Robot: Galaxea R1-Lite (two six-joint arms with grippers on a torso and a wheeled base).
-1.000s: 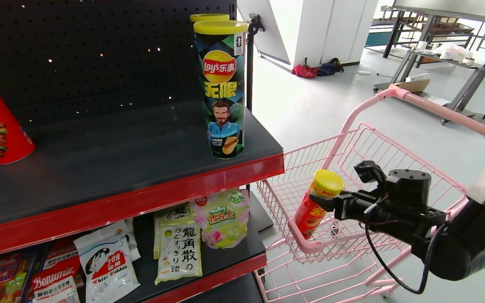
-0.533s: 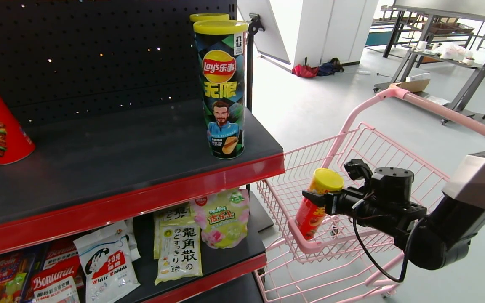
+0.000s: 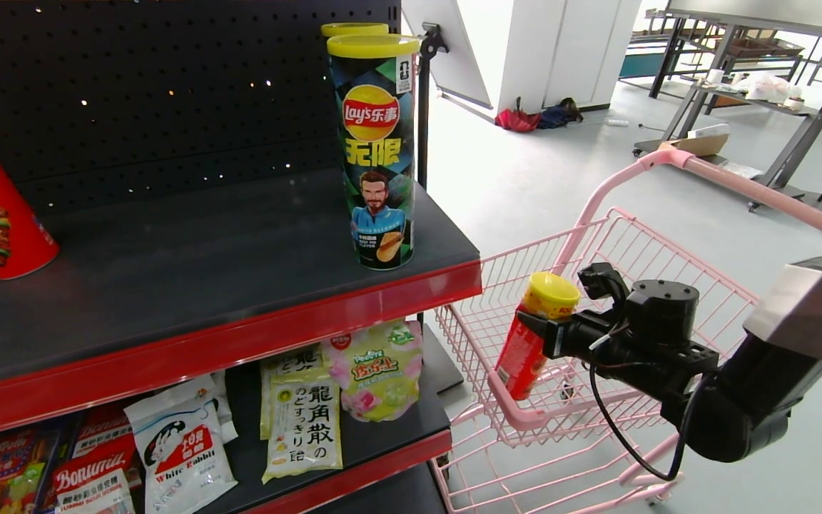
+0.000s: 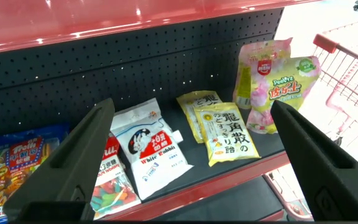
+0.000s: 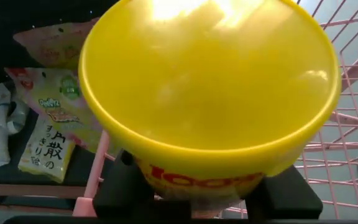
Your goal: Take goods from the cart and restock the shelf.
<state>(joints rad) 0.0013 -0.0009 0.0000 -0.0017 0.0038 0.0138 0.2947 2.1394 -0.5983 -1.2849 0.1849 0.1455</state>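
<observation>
Red chip can [image 3: 534,341] sits tilted at the cart's [image 3: 507,407] near corner, at four o'clock in the head view. The right gripper's [image 3: 546,325] jaws are clamped just under its yellow lid. This looks like the lift-out step. Next it should be carried toward ten o'clock and stood upright on the upper shelf [image 3: 204,257].

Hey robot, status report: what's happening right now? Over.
Right gripper shut on red chip can, low in pink cart. Left gripper open, by lower shelf. Cart's front rim between can and shelf.

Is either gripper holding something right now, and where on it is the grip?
The right gripper holds the red chip can near its top, just under the yellow lid. The left gripper is open and empty.
</observation>
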